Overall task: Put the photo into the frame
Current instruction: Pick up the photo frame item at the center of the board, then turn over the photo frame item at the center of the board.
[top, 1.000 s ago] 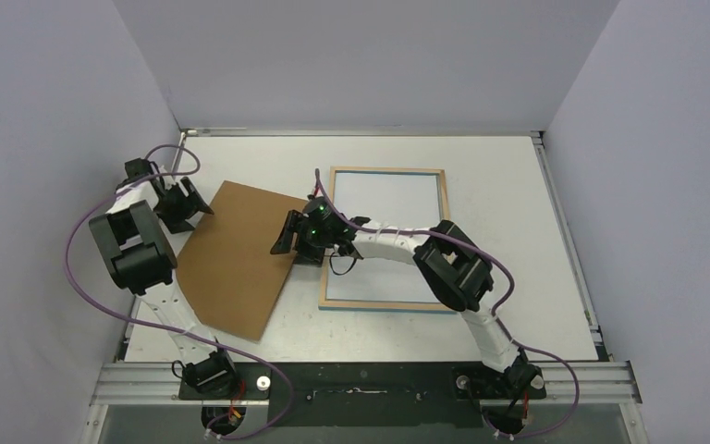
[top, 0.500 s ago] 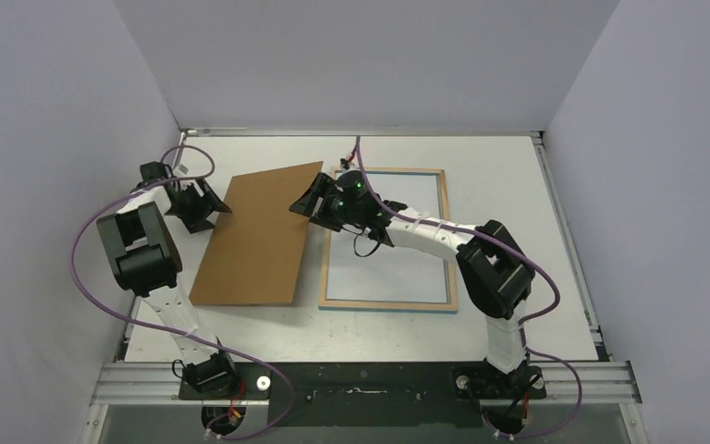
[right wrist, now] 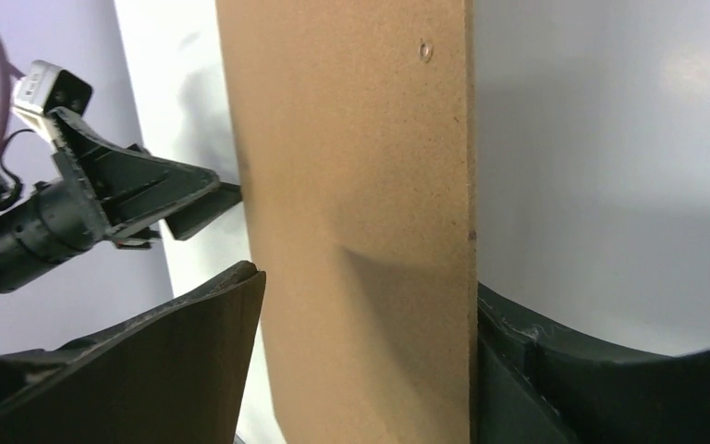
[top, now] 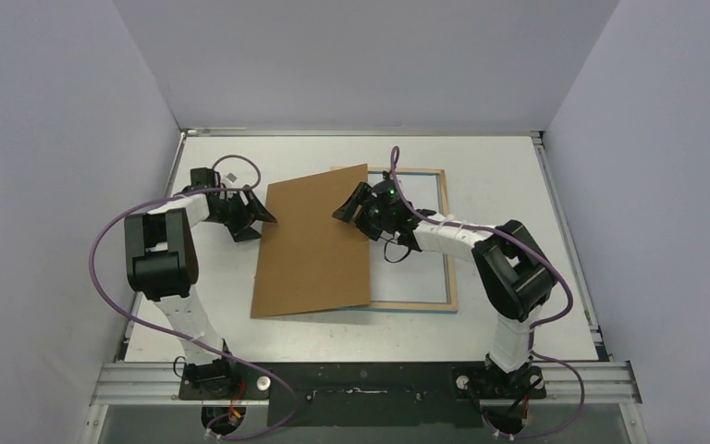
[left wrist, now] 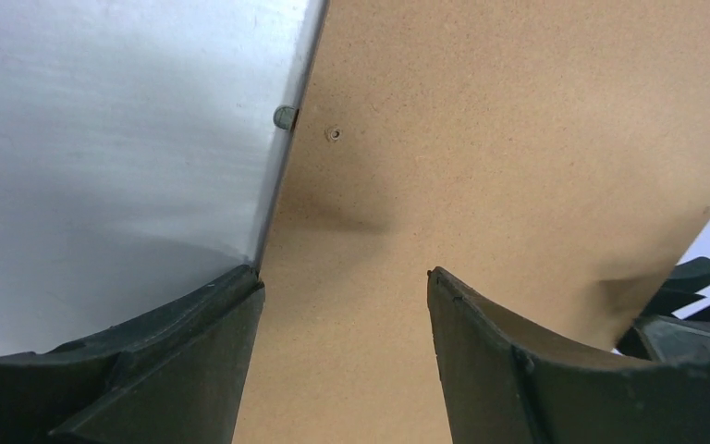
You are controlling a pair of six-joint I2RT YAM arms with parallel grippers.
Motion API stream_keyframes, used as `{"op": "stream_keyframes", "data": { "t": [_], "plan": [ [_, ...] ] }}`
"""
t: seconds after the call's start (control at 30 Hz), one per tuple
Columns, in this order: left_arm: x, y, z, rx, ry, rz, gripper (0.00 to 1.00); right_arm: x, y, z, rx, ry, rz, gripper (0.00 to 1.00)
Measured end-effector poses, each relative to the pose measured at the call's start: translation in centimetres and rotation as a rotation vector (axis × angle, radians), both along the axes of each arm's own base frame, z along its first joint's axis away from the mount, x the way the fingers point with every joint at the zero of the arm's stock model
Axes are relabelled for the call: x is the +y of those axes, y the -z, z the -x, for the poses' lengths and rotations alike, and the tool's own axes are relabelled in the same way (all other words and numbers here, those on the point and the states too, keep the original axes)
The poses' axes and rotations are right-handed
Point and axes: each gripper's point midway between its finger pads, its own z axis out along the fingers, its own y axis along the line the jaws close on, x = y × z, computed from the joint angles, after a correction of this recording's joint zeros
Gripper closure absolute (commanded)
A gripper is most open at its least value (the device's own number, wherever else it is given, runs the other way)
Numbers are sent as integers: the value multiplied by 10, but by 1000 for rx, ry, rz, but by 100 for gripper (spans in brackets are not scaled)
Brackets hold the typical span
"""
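The frame [top: 446, 242] lies flat on the table [top: 527, 231], its left side hidden under a brown backing board [top: 314, 245] (the photo cannot be made out). The left gripper [top: 257, 215] and right gripper [top: 349, 202] flank the board's edges, jaws apart.

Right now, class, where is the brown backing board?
In the top view, the brown backing board is centre-left over the table, between the left end effector and right end effector, its right part overlapping the left side of the frame.
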Motion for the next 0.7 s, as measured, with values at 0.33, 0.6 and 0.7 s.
{"op": "stream_keyframes", "data": {
  "t": [0.33, 0.6, 0.7],
  "plan": [
    [-12, -1, 15, 76, 2, 38, 34, -24, 1, 9, 13, -1, -26, 40],
    [-18, 0, 15, 151, 16, 58, 34, -36, -27, -5, -33, -27, -220, 35],
    [-19, 0, 12, 180, 18, 69, 34, -42, -37, -10, -48, -42, -269, 36]
  ]
}}
